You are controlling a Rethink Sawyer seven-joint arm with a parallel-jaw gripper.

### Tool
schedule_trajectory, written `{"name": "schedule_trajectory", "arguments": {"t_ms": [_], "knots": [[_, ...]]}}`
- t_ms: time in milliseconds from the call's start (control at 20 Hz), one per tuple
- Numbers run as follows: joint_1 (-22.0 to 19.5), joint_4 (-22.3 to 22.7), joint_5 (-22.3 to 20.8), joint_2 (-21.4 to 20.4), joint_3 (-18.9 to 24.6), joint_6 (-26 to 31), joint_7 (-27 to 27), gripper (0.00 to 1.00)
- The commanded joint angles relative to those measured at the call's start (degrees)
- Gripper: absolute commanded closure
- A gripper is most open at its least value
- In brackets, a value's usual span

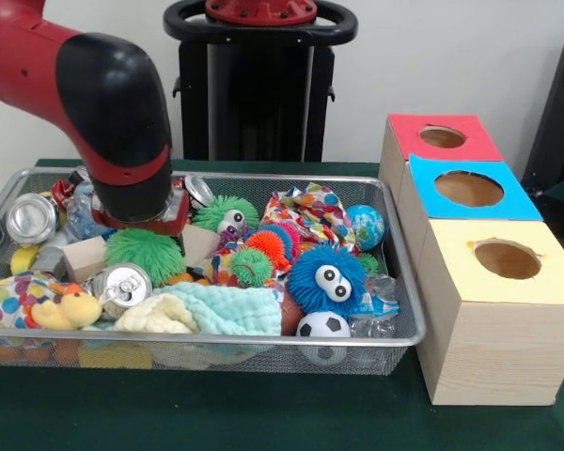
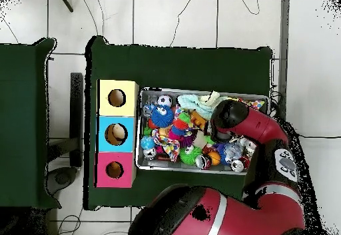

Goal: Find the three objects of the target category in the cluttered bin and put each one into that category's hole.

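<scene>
Gripper (image 1: 141,224) sits buried in the wire-mesh bin (image 1: 395,282) above the green spiky rubber ball (image 1: 143,254) (open or closed, I cannot tell), so lifting may snag the crushed silver can (image 1: 122,282) just below it.

Boxes (image 1: 489,272) beside bin (image 1: 395,340) (touching)

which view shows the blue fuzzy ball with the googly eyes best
The front view. There the blue fuzzy ball sits unobstructed near the wire bin's front rim, both eyes facing the camera, a small soccer ball just below it. The overhead view shows it only as a small blue blob at the box-side end of the bin, eyes barely discernible.
</scene>
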Motion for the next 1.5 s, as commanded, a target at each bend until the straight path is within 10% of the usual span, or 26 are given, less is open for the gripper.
{"name": "schedule_trajectory", "arguments": {"t_ms": [50,300,350,1450,1500], "knots": [[-2.4,0.7,-1.5,9.0,8.2,5.0,-0.1,0.00],[-2.9,1.0,-1.9,8.5,8.9,4.1,0.0,0.00],[-3.0,1.2,-2.0,8.4,9.1,3.9,0.0,1.00],[-2.3,-0.4,-4.3,8.4,7.4,12.6,0.1,1.00],[-2.3,-0.4,-4.3,8.4,7.5,12.6,0.2,0.00]]}}
